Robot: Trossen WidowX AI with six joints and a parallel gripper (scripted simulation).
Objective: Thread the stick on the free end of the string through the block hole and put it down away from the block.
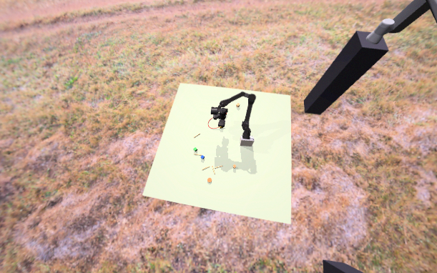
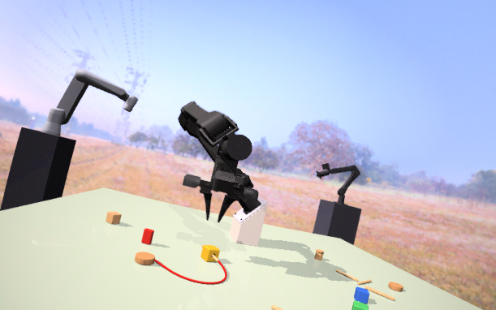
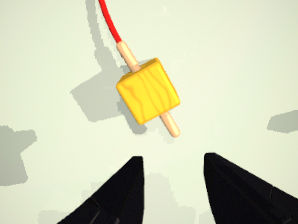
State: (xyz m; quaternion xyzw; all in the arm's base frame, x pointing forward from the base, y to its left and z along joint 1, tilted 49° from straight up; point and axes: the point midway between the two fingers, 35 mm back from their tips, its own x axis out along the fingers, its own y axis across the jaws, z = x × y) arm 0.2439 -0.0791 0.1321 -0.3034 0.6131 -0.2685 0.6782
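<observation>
The yellow wooden block (image 2: 210,253) (image 3: 148,91) sits on the table (image 2: 74,284). The thin stick (image 2: 215,257) (image 3: 171,125) runs through its hole and pokes out on both sides in the wrist view. The red string (image 2: 200,282) (image 3: 111,21) joins the stick's upper end in the wrist view, outside the block, and curves to the round wooden button (image 2: 144,258). My gripper (image 2: 213,221) (image 3: 173,164) is partly open and empty. It hangs above the table, with the free stick end just ahead of the fingertips in the wrist view.
A red block (image 2: 148,236) and a tan cube (image 2: 114,217) stand near the button. A blue cube (image 1: 202,157) (image 2: 361,294), a green cube (image 1: 195,149) (image 2: 360,306), several loose sticks, an orange disc (image 1: 209,180) (image 2: 395,286) and a small wooden cylinder (image 1: 234,166) (image 2: 319,255) lie farther off.
</observation>
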